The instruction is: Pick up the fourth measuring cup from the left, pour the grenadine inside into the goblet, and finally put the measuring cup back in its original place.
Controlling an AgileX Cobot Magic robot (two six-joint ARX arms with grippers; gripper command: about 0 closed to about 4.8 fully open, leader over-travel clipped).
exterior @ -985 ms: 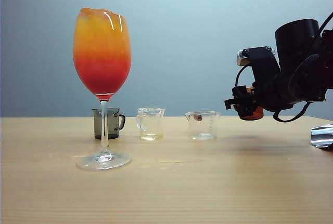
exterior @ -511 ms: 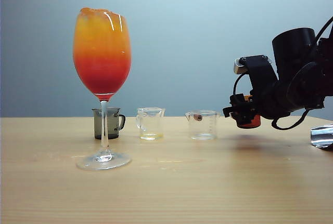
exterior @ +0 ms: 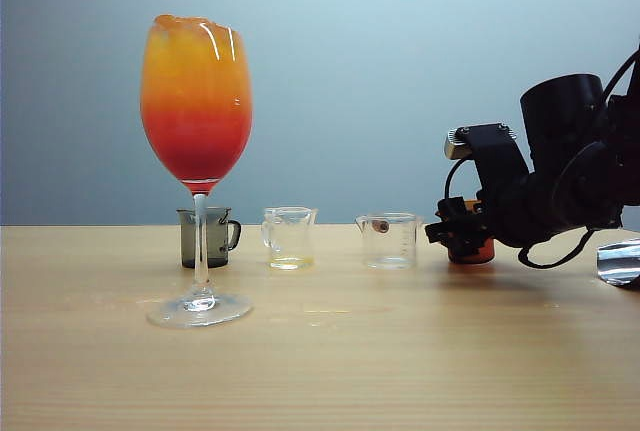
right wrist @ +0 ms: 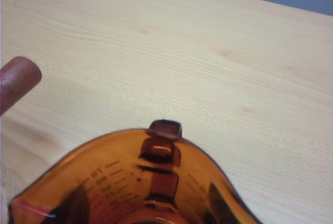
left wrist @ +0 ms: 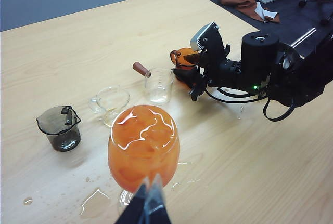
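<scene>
Exterior view: right end effector (exterior: 462, 238) is low at the right end of the cup row, closed on the fourth measuring cup (exterior: 474, 250), whose base looks at or just above the worktop (exterior: 400, 351); contact can't be confirmed. The goblet (exterior: 197, 151) stands far left, full of orange over red, so the grenadine (exterior: 197, 146) is judged already poured and the step in hand is the put-back. Grey cup (exterior: 208, 237) and two clear cups (exterior: 289, 238) (exterior: 389, 241) stand in line beside it.

Left wrist view: left end effector (left wrist: 146, 208) hovers high above the worktop, facing the goblet, with its tips looking pressed together; it isn't gripping the stem. Right arm holds the amber cup just beside the nearest clear cup, which has a brown stick (left wrist: 141, 69) poking out.

Right wrist view: only the cup's rim, handle and graduations show, very close; fingers are cropped out, cup bottom unseen.

Risks: releasing while the cup is tilted or not seated could tip it; drifting sideways could knock the neighbouring clear cup; any left-arm twitch could topple the brim-full goblet. Puddles on the worktop near the goblet may let it slide.
</scene>
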